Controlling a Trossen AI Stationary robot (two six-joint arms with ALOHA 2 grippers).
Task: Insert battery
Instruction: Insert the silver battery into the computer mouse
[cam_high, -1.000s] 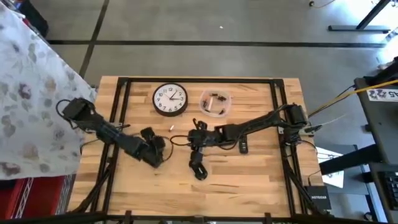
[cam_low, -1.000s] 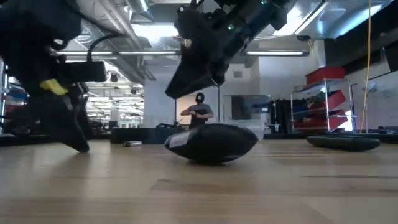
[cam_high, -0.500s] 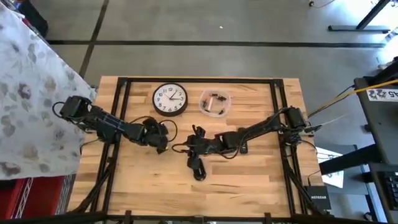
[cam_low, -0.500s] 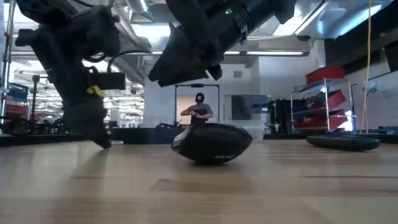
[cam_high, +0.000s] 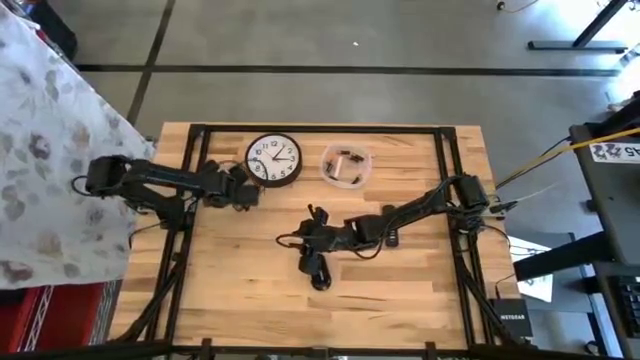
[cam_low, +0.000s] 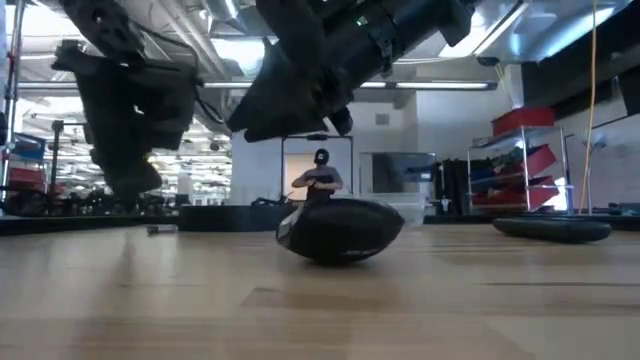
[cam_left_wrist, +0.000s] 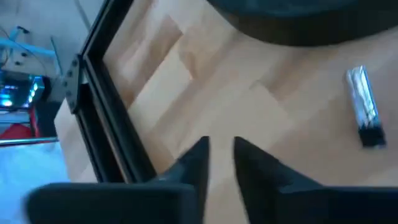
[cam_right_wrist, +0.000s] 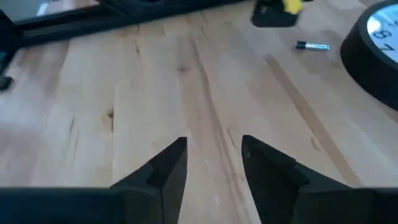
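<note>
A silver battery (cam_left_wrist: 364, 115) with a black end lies flat on the wood, close to the clock's rim; it also shows as the battery (cam_right_wrist: 313, 45) and the battery (cam_low: 160, 229). My left gripper (cam_left_wrist: 221, 149) hangs above the table beside it, left of the clock, its fingers almost together with nothing between them; it shows too as the left gripper (cam_high: 248, 195). A black rounded device (cam_high: 318, 270), like a computer mouse, rests on the table's middle. My right gripper (cam_right_wrist: 214, 149) is open and empty over bare wood, just beyond the device (cam_low: 340, 230).
A black-rimmed wall clock (cam_high: 273, 160) lies face up at the back. Beside it stands a clear bowl (cam_high: 346, 165) of small parts. Black frame rails (cam_high: 190, 200) run along the table's sides. A person (cam_low: 320, 180) stands far back in the room.
My left gripper has gone toward the table's far edge, from near the middle to beside the clock, and has risen off the wood. The battery now lies a little farther toward the table's left. My right gripper has drifted slightly toward the near edge.
</note>
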